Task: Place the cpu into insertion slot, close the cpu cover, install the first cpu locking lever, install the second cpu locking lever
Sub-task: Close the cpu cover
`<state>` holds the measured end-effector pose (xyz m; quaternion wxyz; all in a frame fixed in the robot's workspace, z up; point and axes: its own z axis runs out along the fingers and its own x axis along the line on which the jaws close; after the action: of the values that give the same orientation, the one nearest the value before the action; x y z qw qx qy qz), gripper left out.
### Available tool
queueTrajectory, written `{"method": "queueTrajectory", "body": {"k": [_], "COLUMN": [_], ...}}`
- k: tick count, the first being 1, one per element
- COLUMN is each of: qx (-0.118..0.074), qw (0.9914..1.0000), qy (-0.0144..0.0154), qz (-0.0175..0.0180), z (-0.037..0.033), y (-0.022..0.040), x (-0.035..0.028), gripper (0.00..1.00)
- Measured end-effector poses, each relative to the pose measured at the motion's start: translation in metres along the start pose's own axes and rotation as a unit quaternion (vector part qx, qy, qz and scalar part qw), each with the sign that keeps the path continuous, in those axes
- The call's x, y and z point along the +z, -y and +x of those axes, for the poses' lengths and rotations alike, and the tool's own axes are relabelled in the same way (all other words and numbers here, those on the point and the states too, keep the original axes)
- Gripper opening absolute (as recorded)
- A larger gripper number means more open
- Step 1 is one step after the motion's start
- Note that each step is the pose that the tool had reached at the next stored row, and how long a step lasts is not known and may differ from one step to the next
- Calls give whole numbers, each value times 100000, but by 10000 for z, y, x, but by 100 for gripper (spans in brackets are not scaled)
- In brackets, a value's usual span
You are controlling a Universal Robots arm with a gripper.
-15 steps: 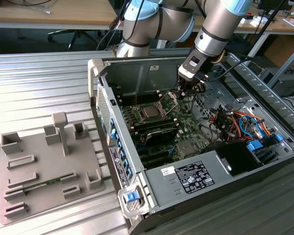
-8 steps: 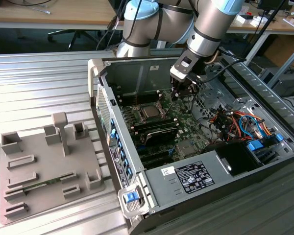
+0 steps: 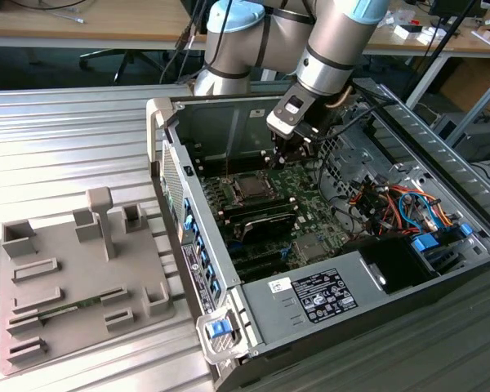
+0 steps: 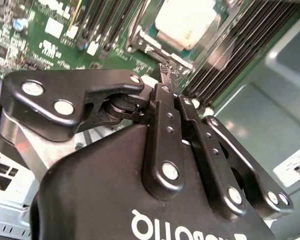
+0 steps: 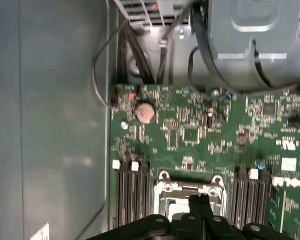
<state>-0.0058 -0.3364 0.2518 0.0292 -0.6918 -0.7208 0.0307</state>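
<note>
The cpu (image 4: 184,21) lies seated under the lowered cover (image 4: 150,45). The hand (image 4: 165,72), pinched narrow, hangs at the cover's edge. Pressing here should, I judge, go slow and straight, clear of the memory slots (image 4: 227,57).

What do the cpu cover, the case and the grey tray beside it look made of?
cpu cover: bare metal, probably steel; silvery, with glinting edges.
case: sheet metal in a dull grey finish; thin folded walls, perforated side.
tray: matte grey plastic, possibly printed; no shine, blocky moulded holders.
</note>
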Motion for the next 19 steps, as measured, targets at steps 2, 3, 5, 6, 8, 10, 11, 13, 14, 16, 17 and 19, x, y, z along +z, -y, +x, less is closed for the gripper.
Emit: {"method": "queueTrajectory", "body": {"k": [2,3,5,6,8,10,11,13,14,16,17,19], "qx": [2,4,-2,-3,-6,-5,-16,-65,-82,-122,-144,-155], "qw": [100000,100000,100000,100000,100000,100000,100000,100000,100000,100000,100000,100000], "qy": [-7,-7,-5,-7,-8,-6,-2,-2,1,1,5,4], "qz": [-2,0,-2,-1,-1,0,2,-1,1,-2,-3,-2], "z": [2,2,4,5,10,13,15,19,21,23,23,23], "y": [45,58,93,121,227,310,346,437,476,521,524,521], "x": [14,24,75,110,193,229,246,307,338,389,416,465], "gripper": [11,11,11,11,11,11,11,11,11,11,11,11]}}
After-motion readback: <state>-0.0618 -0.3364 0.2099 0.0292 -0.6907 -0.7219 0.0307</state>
